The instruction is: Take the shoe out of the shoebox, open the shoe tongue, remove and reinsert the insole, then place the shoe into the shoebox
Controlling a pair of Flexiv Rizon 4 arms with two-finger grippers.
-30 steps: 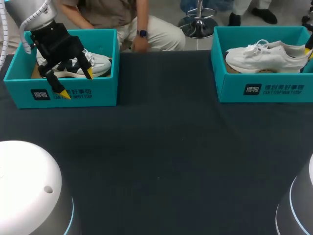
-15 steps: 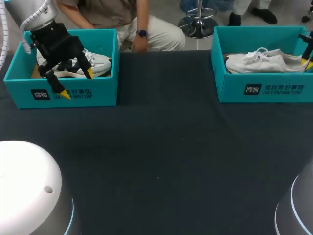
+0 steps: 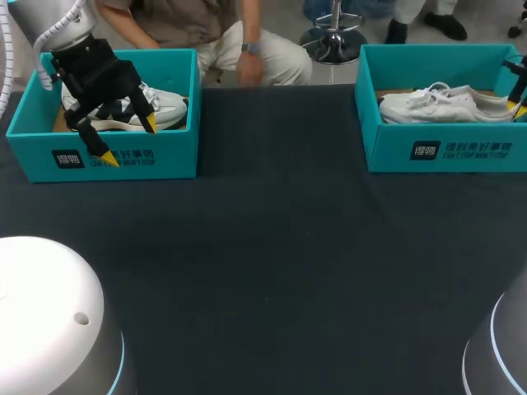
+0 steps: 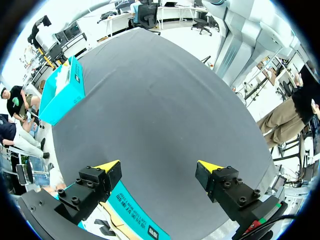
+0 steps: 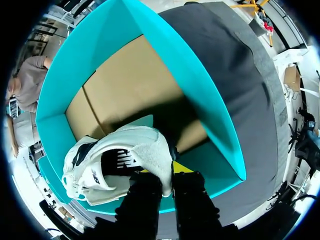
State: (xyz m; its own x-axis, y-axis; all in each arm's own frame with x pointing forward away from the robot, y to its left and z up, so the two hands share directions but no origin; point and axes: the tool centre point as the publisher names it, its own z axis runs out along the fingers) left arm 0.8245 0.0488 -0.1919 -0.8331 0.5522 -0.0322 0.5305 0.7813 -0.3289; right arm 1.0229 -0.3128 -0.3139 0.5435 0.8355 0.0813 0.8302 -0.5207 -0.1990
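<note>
Heel of the white sneaker [image 5: 120, 162] is clamped by the right hand [image 5: 164, 174] inside the teal shoebox [image 5: 192, 80]. The left hand [image 3: 129, 141] is held wide open over the second shoebox [image 3: 169, 156].

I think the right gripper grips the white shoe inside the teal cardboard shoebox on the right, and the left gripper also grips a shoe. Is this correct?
Not quite. The left gripper is open and grips nothing: the left wrist view shows its fingers wide apart above the dark tabletop. The right gripper does grip the white shoe inside the teal cardboard shoebox.
</note>
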